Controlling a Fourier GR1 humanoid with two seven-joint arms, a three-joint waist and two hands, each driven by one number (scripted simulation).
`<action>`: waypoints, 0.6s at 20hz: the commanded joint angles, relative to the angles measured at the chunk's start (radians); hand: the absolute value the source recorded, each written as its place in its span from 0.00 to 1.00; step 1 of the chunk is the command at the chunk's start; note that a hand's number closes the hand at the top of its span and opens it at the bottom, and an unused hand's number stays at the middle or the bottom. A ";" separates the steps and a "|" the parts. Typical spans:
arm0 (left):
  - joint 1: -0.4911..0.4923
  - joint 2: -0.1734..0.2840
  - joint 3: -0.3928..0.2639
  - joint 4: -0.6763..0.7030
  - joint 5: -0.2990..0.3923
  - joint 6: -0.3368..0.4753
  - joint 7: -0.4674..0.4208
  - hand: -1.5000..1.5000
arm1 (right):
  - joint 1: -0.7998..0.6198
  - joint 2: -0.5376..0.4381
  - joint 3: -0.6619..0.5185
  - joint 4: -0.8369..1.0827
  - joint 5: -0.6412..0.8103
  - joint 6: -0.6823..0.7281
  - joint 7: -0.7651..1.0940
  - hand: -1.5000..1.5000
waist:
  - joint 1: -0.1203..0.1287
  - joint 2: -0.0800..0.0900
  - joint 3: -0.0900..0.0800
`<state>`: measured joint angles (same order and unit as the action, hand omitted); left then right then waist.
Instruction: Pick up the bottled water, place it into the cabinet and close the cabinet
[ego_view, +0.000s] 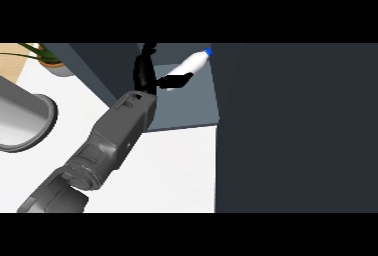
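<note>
The bottled water (193, 64) is white with a blue cap and tilts up to the right inside the open cabinet (188, 112), above its grey-blue shelf. My left hand (145, 75) reaches in from the lower left on a grey forearm. Its thumb (179, 78) lies across the bottle's lower end, and its fingers (148, 54) point up beside the bottle. The hand hides the bottle's base. The cabinet's dark door (295, 125) stands open and fills the right side of the view. My right hand does not show.
A round metal cylinder (22, 120) sits at the left edge of the white counter (170, 165). A potted plant (52, 60) stands at the top left, beside the cabinet's dark side wall (100, 70).
</note>
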<state>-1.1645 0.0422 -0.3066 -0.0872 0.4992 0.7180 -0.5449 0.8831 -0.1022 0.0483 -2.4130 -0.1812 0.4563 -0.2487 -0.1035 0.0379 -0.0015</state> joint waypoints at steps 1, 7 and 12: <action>-0.014 0.006 0.025 0.013 0.013 -0.008 -0.013 0.00 | 0.018 -0.001 -0.003 0.009 -0.030 0.024 -0.020 0.00 | -0.009 -0.001 0.000; -0.017 0.005 0.063 -0.062 0.042 -0.173 -0.101 0.00 | 0.061 -0.011 -0.012 -0.040 -0.073 0.044 -0.016 0.00 | 0.001 -0.007 -0.001; -0.057 0.012 0.094 -0.112 0.063 -0.312 -0.129 0.00 | 0.057 0.003 0.020 -0.068 -0.073 0.019 0.035 0.00 | 0.042 -0.017 0.000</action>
<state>-1.2067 0.0382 -0.2321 -0.1666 0.5503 0.5026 -0.6433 0.9212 -0.1093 0.0488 -2.4097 -0.1997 0.4897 -0.2628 -0.0844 0.0284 -0.0022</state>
